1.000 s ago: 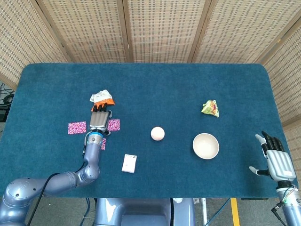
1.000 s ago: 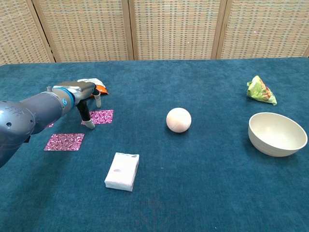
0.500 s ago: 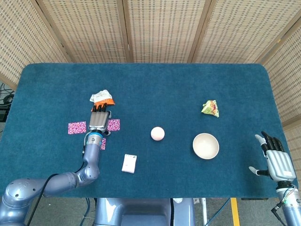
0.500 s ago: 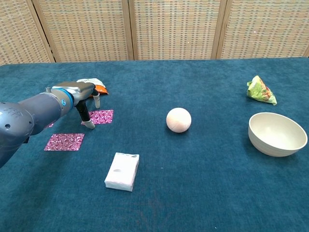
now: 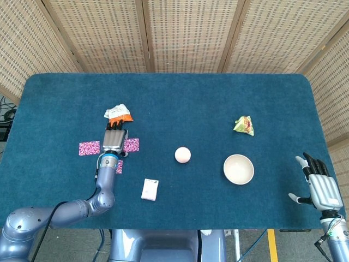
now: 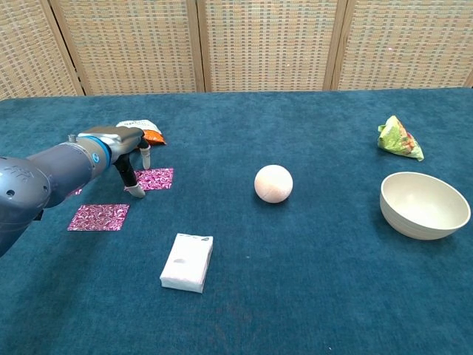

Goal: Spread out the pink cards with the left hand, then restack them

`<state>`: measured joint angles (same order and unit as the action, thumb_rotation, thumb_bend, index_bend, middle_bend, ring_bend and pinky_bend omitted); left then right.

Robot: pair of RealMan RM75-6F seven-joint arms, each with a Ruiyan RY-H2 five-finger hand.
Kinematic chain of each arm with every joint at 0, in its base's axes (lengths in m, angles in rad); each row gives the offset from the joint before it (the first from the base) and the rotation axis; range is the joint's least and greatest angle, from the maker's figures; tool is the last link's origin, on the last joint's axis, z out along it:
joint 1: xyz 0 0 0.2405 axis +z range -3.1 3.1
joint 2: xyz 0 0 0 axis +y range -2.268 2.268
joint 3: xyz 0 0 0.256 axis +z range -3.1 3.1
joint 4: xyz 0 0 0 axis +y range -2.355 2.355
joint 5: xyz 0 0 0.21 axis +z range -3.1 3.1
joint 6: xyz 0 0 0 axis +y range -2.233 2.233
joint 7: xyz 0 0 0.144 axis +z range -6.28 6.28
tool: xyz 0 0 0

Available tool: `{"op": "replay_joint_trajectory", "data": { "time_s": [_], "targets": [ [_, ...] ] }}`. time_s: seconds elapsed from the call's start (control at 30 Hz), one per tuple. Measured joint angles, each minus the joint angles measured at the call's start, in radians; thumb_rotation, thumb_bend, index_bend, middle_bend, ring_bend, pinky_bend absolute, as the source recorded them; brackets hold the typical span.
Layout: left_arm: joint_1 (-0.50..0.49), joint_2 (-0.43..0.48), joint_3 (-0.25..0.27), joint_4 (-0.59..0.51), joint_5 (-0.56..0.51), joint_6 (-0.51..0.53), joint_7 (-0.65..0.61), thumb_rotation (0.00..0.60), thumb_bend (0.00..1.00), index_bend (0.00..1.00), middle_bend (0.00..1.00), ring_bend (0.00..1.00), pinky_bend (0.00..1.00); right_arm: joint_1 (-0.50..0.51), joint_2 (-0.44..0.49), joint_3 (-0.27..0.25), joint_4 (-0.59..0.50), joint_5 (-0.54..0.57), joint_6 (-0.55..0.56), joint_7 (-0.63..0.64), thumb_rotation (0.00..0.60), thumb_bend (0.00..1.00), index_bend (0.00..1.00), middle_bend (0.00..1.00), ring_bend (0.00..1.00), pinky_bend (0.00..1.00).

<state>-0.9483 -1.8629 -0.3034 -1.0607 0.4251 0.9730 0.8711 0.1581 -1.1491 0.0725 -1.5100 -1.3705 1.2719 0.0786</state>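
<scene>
Backdrop from my cameras: bench (image 5: 218, 98) covered in dark teal carpet-like fabric, corners rounded at the far side. Behind it, folding woven-rattan screens (image 5: 185, 33) in light wood frames, running the full width; side panels angle in on both sides in my head view. In the chest view the screens (image 6: 266, 41) fill everything above the bench edge (image 6: 295, 103). Grey floor (image 5: 262, 245) visible below the bench's near edge, with a yellow tape strip (image 5: 271, 245) and a blue line on it. Cables on the floor at far left (image 5: 5, 114). Lighting even and diffuse, soft shadows only.
</scene>
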Motion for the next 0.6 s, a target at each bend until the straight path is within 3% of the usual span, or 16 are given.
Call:
{"op": "replay_joint_trajectory", "data": {
  "time_s": [0.6],
  "targets": [
    [0.001, -0.011, -0.002, 0.039, 0.002, -0.006, 0.005, 0.600, 0.25, 0.39, 0.00, 0.00, 0.00, 0.000, 0.000, 0.001, 0.001, 0.002, -0.001, 0.000, 0.600, 0.13, 0.09, 0.00, 0.00, 0.00]
  ]
}}
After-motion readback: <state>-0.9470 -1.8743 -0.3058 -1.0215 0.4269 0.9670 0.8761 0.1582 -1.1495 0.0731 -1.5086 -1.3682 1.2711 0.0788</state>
